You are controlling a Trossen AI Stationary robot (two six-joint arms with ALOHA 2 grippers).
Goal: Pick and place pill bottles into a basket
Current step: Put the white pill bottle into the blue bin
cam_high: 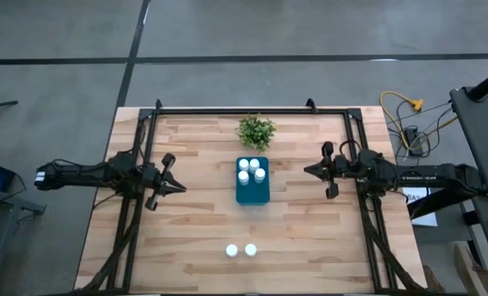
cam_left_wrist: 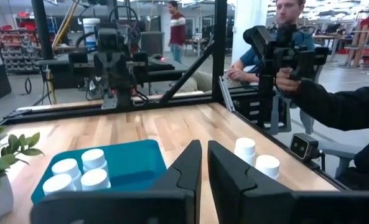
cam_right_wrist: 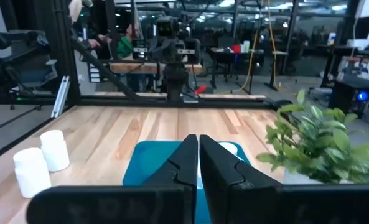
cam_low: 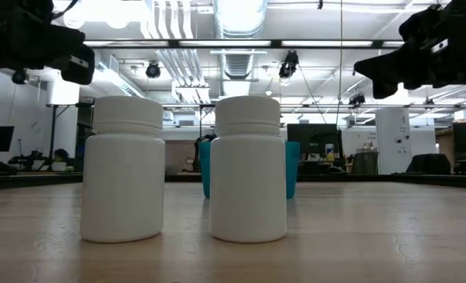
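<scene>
The teal basket (cam_high: 252, 191) lies at the table's middle, with several white pill bottles (cam_high: 252, 169) standing in its far half. Two more pill bottles (cam_high: 231, 251) (cam_high: 250, 249) stand side by side on the wood near the table's front edge; in the low view they show large (cam_low: 122, 179) (cam_low: 248, 179) with the basket (cam_low: 290, 169) behind them. My left gripper (cam_high: 183, 188) hovers shut left of the basket, pointing level at it. My right gripper (cam_high: 307, 170) hovers shut right of the basket, also pointing level at it. Neither holds anything.
A small green plant (cam_high: 256, 130) stands just beyond the basket's far end. Dark frame rails (cam_high: 252, 109) run along the table's far edge and both sides. A person (cam_left_wrist: 333, 99) sits past the table's front edge, holding a dark device. Bare wood lies between basket and loose bottles.
</scene>
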